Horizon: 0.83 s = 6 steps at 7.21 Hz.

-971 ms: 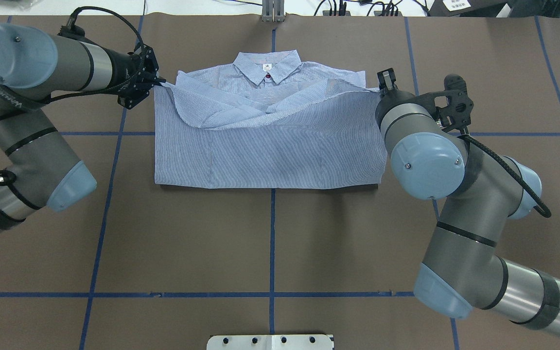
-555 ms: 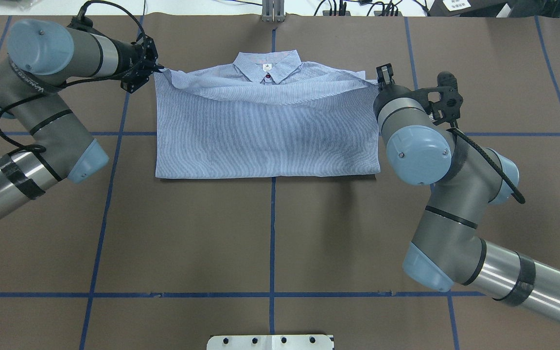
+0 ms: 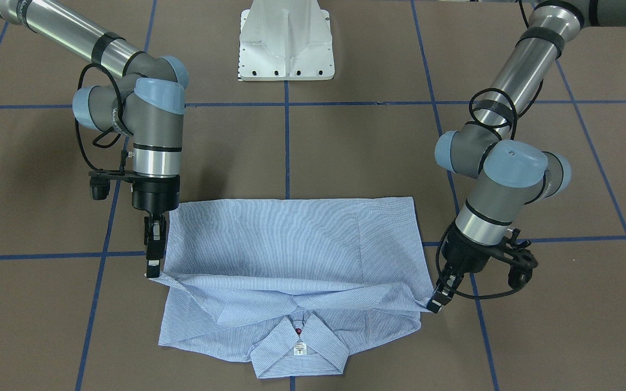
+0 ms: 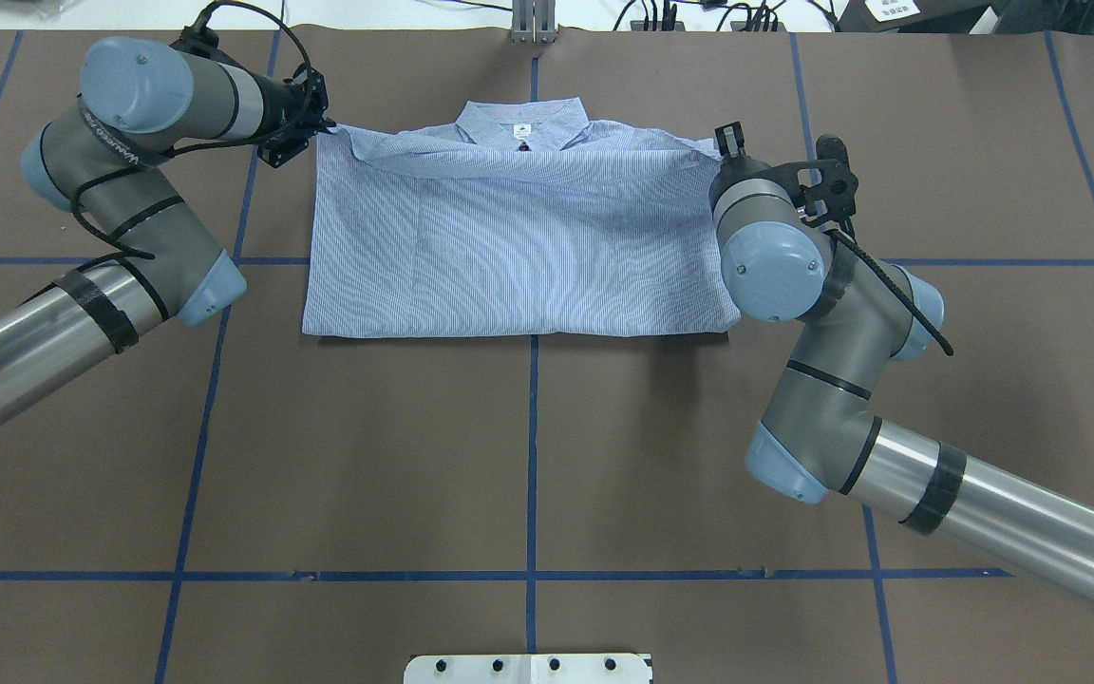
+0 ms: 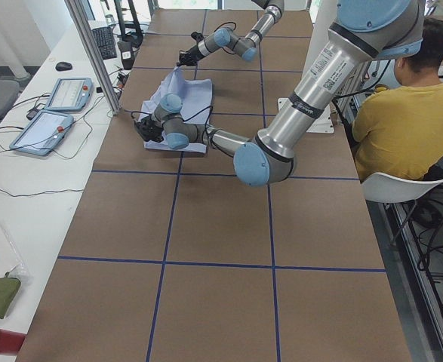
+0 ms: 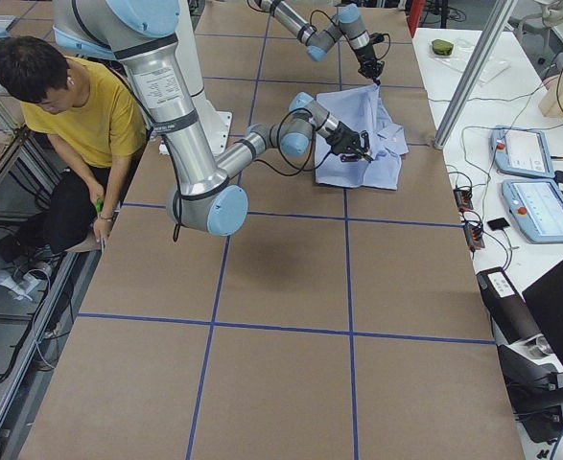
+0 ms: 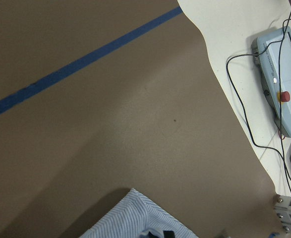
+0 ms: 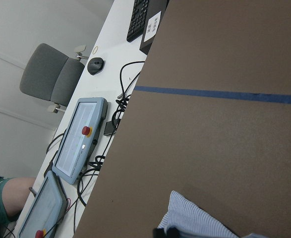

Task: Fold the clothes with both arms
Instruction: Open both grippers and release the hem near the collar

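Cloth as thin as this shirt (image 4: 518,247) will likely be light and limp, so expect it to sag and slide wherever you don't hold it. It lies on the table (image 4: 528,456), stretched between your two grippers, its lower half folded up toward the collar (image 3: 298,342). The left gripper (image 3: 435,301) is pinched onto one corner of the folded-up layer and the right gripper (image 3: 152,266) onto the opposite corner, each corner lifted a little off the layer beneath. Corners and hems are your best holds: doubled, firmer, less likely to slip. Hold the edge between the fingertips gently taut, or the middle will probably droop and wrinkle.
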### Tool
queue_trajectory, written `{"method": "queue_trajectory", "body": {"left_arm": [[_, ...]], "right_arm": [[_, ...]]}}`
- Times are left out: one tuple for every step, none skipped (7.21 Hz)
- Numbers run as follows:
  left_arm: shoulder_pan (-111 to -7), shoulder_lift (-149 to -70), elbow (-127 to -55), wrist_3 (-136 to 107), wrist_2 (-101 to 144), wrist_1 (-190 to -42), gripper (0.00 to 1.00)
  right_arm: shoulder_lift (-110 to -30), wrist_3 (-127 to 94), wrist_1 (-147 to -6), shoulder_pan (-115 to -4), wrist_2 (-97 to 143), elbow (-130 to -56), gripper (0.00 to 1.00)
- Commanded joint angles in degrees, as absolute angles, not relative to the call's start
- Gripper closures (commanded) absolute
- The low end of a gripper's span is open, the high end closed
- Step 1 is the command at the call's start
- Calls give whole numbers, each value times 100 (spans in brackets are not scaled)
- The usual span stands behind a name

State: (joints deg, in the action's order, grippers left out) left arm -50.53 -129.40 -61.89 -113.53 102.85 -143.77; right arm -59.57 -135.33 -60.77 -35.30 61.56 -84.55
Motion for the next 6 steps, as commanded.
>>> {"method": "queue_trajectory", "body": {"left_arm": [[-5045, -13261, -5602, -11268, 10248, -14545, 60], [-5036, -13280, -5538, -11172, 10031, -14581, 59], [-5045, -13280, -5537, -10814, 9985, -14581, 48], [-5088, -13280, -5546, -10776, 9984, -14572, 48], [-5124, -13280, -5572, -10775, 9993, -14581, 48], [-5159, -13272, -5685, -10775, 9993, -14581, 48]], "right_arm": [[-5582, -13500, -5766, -3821, 6651, -7746, 100], [-5485, -13509, -5557, -4067, 6984, -7543, 70], [-5249, -13509, -5555, -4296, 7440, -7367, 42], [-5143, -13535, -5546, -4367, 7505, -7287, 2], [-5107, -13553, -5546, -4464, 7741, -7286, 1], [-5089, -13570, -5528, -4474, 7761, -7347, 1]]}}
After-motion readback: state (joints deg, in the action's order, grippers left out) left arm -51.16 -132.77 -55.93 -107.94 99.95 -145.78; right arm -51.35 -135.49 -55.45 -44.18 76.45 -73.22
